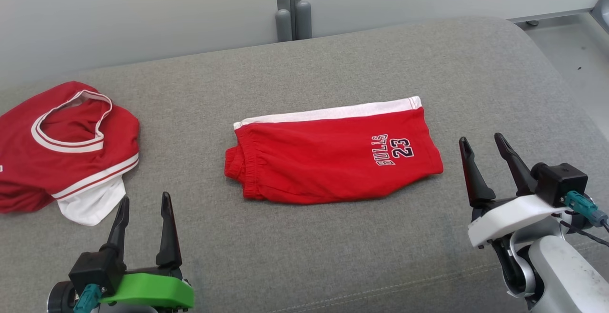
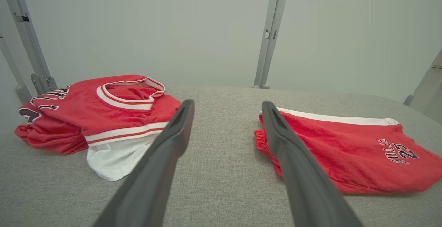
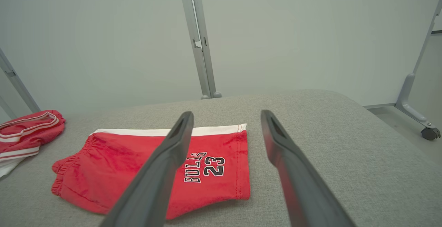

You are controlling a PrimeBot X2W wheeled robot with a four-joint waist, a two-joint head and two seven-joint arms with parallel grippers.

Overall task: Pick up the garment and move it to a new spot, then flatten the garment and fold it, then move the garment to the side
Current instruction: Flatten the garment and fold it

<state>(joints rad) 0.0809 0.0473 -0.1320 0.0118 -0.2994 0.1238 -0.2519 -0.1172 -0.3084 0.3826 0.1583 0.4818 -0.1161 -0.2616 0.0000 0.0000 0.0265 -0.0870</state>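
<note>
While both pincers stand spread wide, the folded red fabric shorts with a white side band (image 1: 333, 161) lie flat on the grey woven cushion (image 1: 333, 256).
The shorts sit near three o'clock from the left gripper (image 1: 145, 197) and nine o'clock from the right gripper (image 1: 480, 138), touching neither; their hem print reads "BULLS 23". A crumpled red-and-white jersey (image 1: 66, 146) lies at ten o'clock of the left gripper.

Red jersey (image 1: 62, 151): cut off by head view's left edge; lettering (image 2: 46, 97) creased, unreadable. Red shorts (image 2: 345, 151): corner cropped in left wrist view.
</note>
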